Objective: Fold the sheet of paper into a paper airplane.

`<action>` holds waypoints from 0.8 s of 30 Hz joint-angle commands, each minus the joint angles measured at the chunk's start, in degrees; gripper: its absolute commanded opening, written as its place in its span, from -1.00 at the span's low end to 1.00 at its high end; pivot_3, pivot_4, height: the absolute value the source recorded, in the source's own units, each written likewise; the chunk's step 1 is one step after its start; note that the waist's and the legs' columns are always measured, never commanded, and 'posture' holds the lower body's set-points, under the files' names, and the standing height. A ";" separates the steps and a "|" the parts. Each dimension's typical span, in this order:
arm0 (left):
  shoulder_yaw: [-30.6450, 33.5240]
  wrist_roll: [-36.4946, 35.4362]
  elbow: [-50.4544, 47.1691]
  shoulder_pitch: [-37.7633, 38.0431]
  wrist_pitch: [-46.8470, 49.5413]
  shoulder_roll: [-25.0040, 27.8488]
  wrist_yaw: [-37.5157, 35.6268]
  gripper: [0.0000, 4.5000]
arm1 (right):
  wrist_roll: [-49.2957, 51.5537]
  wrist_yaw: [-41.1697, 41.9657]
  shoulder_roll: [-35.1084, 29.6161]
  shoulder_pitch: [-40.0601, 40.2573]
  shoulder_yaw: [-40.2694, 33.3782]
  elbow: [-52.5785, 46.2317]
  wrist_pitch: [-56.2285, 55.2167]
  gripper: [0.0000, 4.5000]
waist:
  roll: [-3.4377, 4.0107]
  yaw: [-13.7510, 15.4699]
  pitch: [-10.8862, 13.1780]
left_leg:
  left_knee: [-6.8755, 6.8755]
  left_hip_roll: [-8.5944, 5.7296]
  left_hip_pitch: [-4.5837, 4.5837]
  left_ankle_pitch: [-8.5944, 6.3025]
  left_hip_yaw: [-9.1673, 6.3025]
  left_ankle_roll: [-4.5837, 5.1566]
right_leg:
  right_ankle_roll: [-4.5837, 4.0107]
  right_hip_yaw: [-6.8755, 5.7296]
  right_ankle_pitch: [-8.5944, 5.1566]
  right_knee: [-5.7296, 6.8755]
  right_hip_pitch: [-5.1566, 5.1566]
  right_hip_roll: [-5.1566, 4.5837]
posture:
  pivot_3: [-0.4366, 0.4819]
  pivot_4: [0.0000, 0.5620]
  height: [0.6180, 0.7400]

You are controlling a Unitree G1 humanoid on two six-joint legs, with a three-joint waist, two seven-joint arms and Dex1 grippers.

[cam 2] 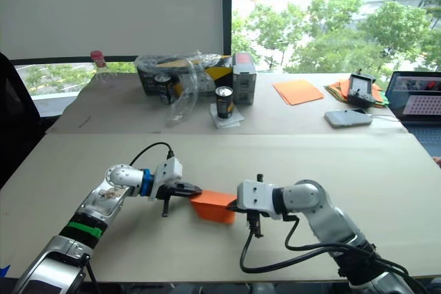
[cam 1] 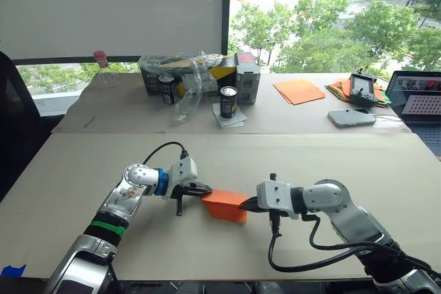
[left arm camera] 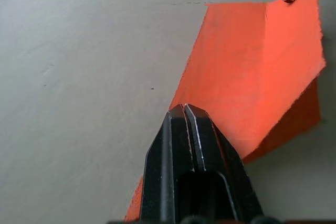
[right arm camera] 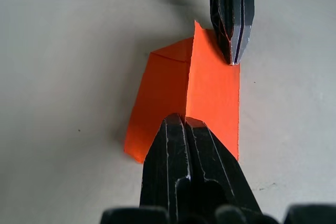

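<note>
Left pincer (cam 1: 204, 189) & right pincer (cam 1: 247, 204) each clenched on sheet of paper (cam 1: 225, 205), near-centre tabletop (cam 1: 344, 163). Partly folded; no pointed airplane shape yet, prob. several folds left.

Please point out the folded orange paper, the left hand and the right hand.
sheet of paper (cam 1: 227, 206), left eye view, on its top face.
left hand (cam 1: 204, 189), left eye view, at its fingertips.
right hand (cam 1: 246, 204), left eye view, at its fingertips.

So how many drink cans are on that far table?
2: one black can stands on a napkin in front of the box; another can sits behind clear plastic wrap. More may be hidden.
</note>
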 commanded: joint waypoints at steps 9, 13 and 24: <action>-2.09 -1.69 -9.34 6.05 5.54 0.80 -2.50 -1.00 | 6.92 1.31 2.27 -1.94 -1.44 -1.88 12.25 -0.99 | 0.00 0.02 0.00 | 0.00 0.01 0.02 0.00 -0.01 0.01 | 0.00 0.00 0.00 -0.01 0.02 0.00 | -0.05 -0.47 -0.14; -1.84 -1.45 -8.75 5.65 5.27 0.84 -2.04 -1.00 | 8.31 2.52 2.87 -4.06 -1.40 0.80 13.31 -0.99 | 0.00 -0.17 0.00 | -0.03 0.02 0.05 0.00 0.00 0.00 | 0.00 0.01 0.00 -0.01 0.01 0.00 | -0.05 -0.47 -0.14; -0.04 -1.03 -6.67 4.79 3.92 2.69 -1.02 -1.00 | 8.71 6.79 2.35 -7.98 -0.16 10.36 13.16 -0.99 | 0.01 -0.08 0.00 | -0.03 0.02 0.05 0.00 -0.01 0.00 | -0.01 -0.01 0.00 -0.01 0.01 0.00 | -0.05 -0.47 -0.14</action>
